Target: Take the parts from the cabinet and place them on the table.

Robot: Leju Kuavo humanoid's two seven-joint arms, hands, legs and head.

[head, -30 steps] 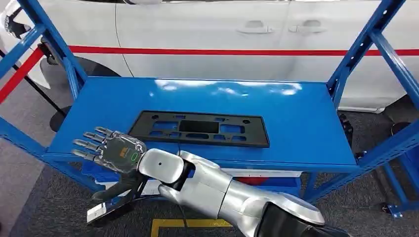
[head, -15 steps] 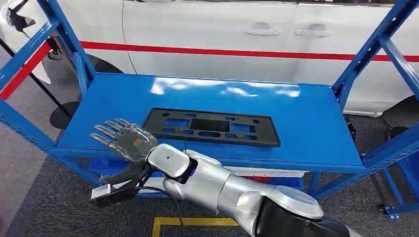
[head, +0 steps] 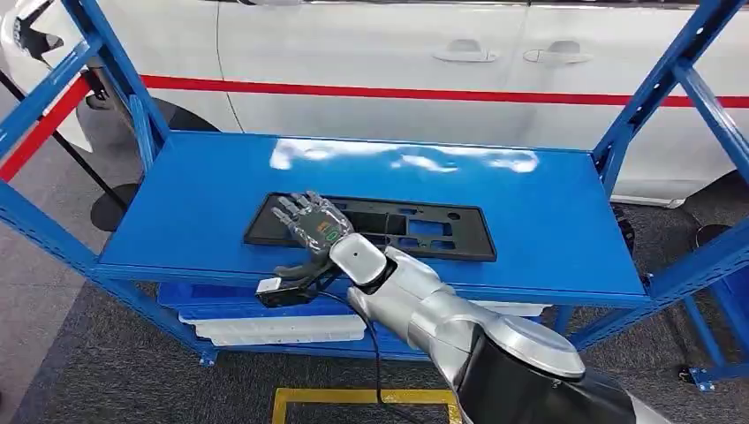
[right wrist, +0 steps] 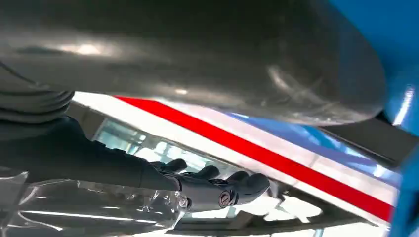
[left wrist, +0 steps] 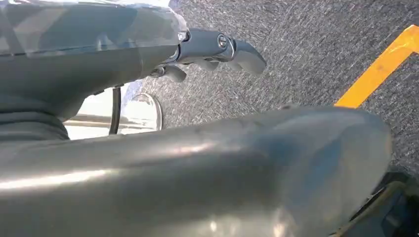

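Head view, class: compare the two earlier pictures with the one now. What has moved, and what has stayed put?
The right hand has swung from the shelf's front left corner inward and forward, and now hovers, fingers spread, over the left end of the black panel. It holds nothing. The panel lies flat as before on the blue shelf; the camera shifted slightly early on.

Car workshop: white car point(head: 424, 79) behind red barrier belt and blue steel shelving rack point(head: 565, 221), grey carpet floor point(head: 79, 371).
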